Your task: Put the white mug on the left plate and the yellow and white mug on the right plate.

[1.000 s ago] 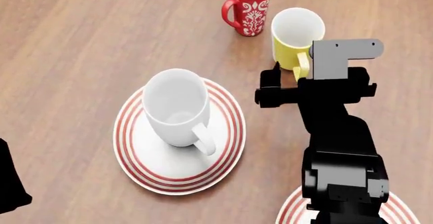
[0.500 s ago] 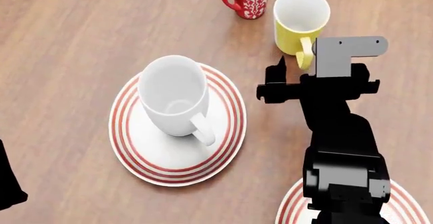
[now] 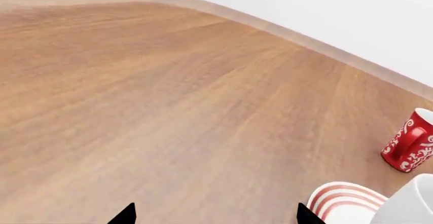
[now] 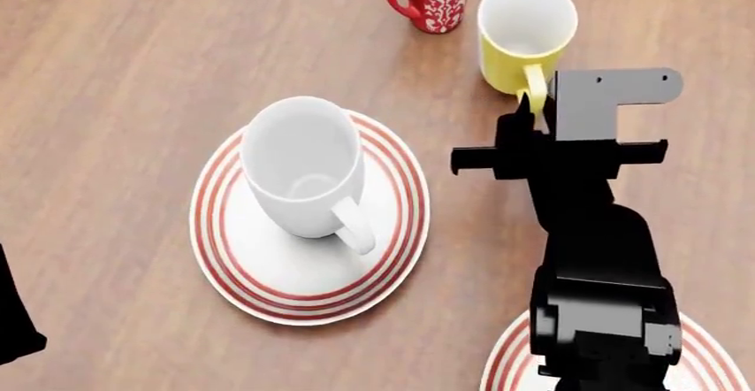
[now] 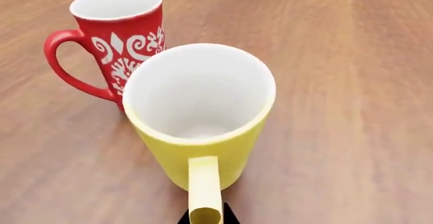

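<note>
**Right gripper at the yellow mug's handle; white mug seated on left plate**

Right gripper (image 4: 528,117): black, reaching forward over the wooden tabletop (image 4: 118,99). In the head view its tip sits just beside the handle of the small straight yellow mug with white inside (image 4: 525,33); whether it touches cannot be told. Jaw state: cannot tell. The head view shows only the black wrist body and grey bracket from above, and the right wrist view shows only a dark sliver at the frame edge beneath the handle.

Right wrist view adds what the head view lacks: the yellow mug stands upright with its handle facing the camera, white interior empty. The tall red mug with white floral pattern (image 5: 118,36) stands just behind it, very close or touching, handle to one side.

Left gripper (image 3: 213,216): two dark fingertips, set well apart, so spread, holding nothing. Both wrist views show the tabletop's far edge.

Large glossy all-white mug (image 4: 304,168): upright on the round white plate with thin red rings (image 4: 236,276), left of the right arm. A second red-ringed plate (image 4: 708,356) lies at the near right, mostly hidden under the arm.
</note>
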{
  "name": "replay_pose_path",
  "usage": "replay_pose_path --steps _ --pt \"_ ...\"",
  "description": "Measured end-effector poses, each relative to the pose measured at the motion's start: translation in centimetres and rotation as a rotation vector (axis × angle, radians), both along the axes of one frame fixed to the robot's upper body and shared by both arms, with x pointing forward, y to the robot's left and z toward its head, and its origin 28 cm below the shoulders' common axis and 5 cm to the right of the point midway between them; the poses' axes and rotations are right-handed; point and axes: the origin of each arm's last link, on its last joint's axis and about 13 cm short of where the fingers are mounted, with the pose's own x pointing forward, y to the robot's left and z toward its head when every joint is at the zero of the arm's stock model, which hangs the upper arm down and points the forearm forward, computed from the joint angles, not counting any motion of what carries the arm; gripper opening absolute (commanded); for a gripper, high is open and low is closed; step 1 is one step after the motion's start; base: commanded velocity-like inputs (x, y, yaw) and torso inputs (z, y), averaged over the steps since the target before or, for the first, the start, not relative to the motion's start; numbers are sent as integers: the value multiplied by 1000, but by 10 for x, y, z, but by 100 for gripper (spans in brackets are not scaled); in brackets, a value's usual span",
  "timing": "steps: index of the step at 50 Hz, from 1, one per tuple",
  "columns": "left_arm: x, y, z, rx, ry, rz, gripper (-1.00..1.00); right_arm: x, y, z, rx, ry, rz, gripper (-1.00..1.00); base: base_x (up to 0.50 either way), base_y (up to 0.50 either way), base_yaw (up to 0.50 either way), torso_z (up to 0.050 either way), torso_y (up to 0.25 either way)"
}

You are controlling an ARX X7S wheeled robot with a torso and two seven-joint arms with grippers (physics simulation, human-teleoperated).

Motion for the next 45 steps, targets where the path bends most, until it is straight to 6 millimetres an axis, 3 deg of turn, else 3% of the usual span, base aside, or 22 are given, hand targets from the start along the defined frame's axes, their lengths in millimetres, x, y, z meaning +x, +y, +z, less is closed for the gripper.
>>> replay_pose_path --steps 22,45 --pt "1 0 -1 0 2 6 100 -26 3 -9 -120 -205 -21 -100 0 0 0 0 0" --pt "3 0 -2 2 5 7 100 -47 12 -3 -142 -244 -46 -100 0 0 0 0 0"
